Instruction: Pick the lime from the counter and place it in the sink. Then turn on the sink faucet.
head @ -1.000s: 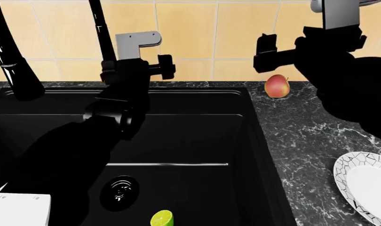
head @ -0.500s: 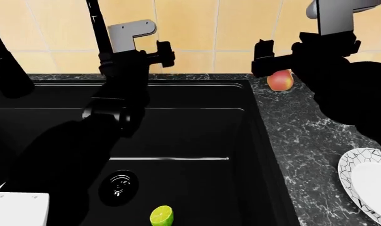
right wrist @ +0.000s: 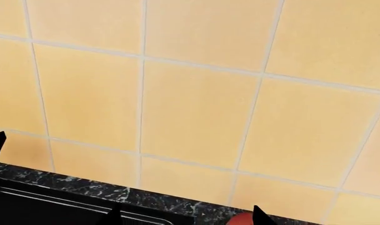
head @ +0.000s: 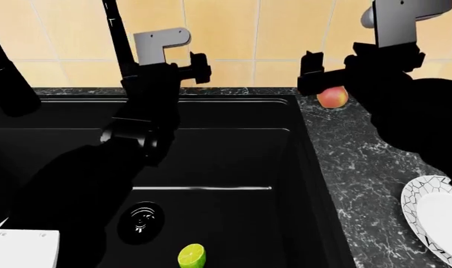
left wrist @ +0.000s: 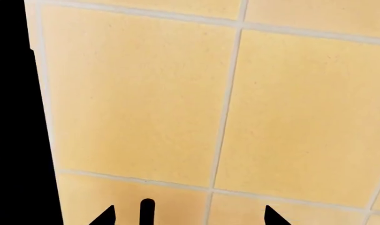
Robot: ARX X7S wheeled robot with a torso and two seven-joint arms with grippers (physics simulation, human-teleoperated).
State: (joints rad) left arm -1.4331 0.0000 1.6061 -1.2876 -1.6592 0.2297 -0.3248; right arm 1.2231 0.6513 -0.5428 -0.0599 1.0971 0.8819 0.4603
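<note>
The lime (head: 191, 255) is lying on the floor of the sink (head: 234, 151), near the front, just right of the round glossy drain (head: 141, 221), its paler cut face turned right. The left gripper (head: 199, 67) is hovering over the far edge of the matte black basin, close beside the thin glossy stem of the sink faucet (head: 116, 39); its jaws are standing apart with nothing between them. The right gripper (head: 310, 73) is hanging over the veined dark bench (head: 360, 167), jaws likewise spread and empty, partly covering a red-and-yellow fruit (head: 333, 97) at the far edge. A white plate (head: 434, 215) with a crackle rim is sitting at the near right.

The left wrist view is showing smooth yellow wall tiles (left wrist: 240, 117), a black vertical bar and a short, round-topped black rod; the right wrist view is adding the bench's back strip and the sink's rim.
</note>
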